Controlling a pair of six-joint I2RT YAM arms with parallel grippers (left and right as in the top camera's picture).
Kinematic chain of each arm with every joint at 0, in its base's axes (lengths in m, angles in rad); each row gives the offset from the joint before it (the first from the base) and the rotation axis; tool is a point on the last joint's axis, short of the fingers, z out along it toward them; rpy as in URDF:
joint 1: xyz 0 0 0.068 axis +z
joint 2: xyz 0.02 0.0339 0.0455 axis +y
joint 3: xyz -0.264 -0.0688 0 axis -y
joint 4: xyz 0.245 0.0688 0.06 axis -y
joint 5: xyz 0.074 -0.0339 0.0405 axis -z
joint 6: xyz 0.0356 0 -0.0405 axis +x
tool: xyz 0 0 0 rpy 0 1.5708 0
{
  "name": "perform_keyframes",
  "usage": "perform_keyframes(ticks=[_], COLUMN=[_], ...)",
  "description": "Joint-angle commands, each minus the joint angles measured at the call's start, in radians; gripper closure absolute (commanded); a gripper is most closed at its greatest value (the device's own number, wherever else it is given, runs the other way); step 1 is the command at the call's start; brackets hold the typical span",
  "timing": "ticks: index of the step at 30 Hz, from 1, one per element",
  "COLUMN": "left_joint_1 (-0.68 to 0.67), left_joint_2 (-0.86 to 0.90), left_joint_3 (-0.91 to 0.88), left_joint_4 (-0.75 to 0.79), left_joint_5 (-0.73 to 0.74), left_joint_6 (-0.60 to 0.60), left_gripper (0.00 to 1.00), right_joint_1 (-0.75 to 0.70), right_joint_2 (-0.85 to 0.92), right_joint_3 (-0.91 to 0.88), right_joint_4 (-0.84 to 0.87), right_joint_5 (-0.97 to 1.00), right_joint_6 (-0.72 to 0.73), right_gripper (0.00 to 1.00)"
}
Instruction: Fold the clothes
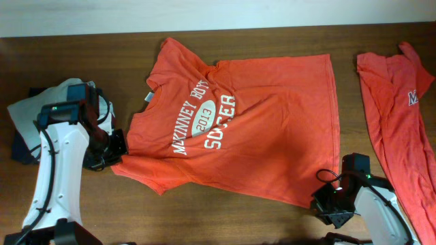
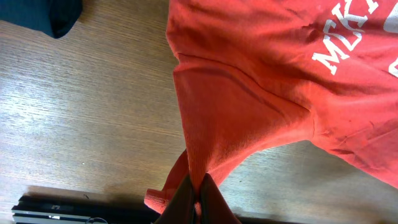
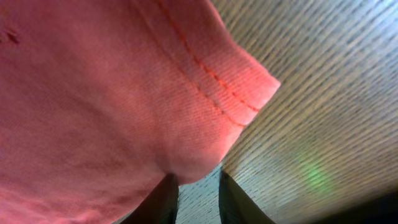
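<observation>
Orange-red heathered T-shirt (image 1: pixel 266 129) on brown wooden surface (image 1: pixel 225 41), left hand (image 2: pixel 199 190) pinching its sleeve (image 2: pixel 236 118), right hand (image 3: pixel 198 190) at hem corner (image 3: pixel 249 81), close wrist view only, grip unclear

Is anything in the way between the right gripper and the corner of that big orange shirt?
Nothing visible does. The right gripper sits right at the hem corner of the T-shirt, with the shirt's edge showing between its parted jaws. The second shirt lies off to the side.
</observation>
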Motion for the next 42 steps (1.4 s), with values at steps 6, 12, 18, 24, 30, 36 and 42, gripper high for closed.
perform_keyframes(ticks=[6, 12, 18, 24, 30, 36, 42], left_joint_1=[0.006, 0.006, 0.006, 0.006, 0.006, 0.006, 0.006], left_joint_2=[-0.02, -0.02, -0.02, -0.02, -0.02, -0.02, -0.02], left_joint_3=[0.006, 0.006, 0.006, 0.006, 0.006, 0.006, 0.006], left_joint_4=[0.003, 0.002, 0.002, 0.003, 0.003, 0.014, 0.014], left_joint_5=[0.004, 0.004, 0.004, 0.004, 0.004, 0.004, 0.004], left_joint_6=[0.02, 0.02, 0.02, 0.02, 0.02, 0.02, 0.02], left_gripper=[0.94, 0.94, 0.94, 0.94, 0.95, 0.94, 0.94], right_joint_1=[0.005, 0.005, 0.005, 0.006, 0.005, 0.005, 0.005], right_joint_2=[0.002, 0.002, 0.002, 0.002, 0.002, 0.002, 0.002], right_joint_3=[0.093, 0.145, 0.149, 0.138, 0.06, 0.012, 0.013], right_joint_4=[-0.006, -0.04, -0.069, -0.082, -0.077, -0.023, 0.089], right_joint_5=[0.103, 0.106, 0.108, 0.07, 0.061, 0.061, 0.084], right_joint_6=[-0.036, -0.091, -0.121, -0.12, -0.072, -0.064, -0.067], right_gripper=[0.92, 0.96, 0.96, 0.46, 0.46, 0.47, 0.5])
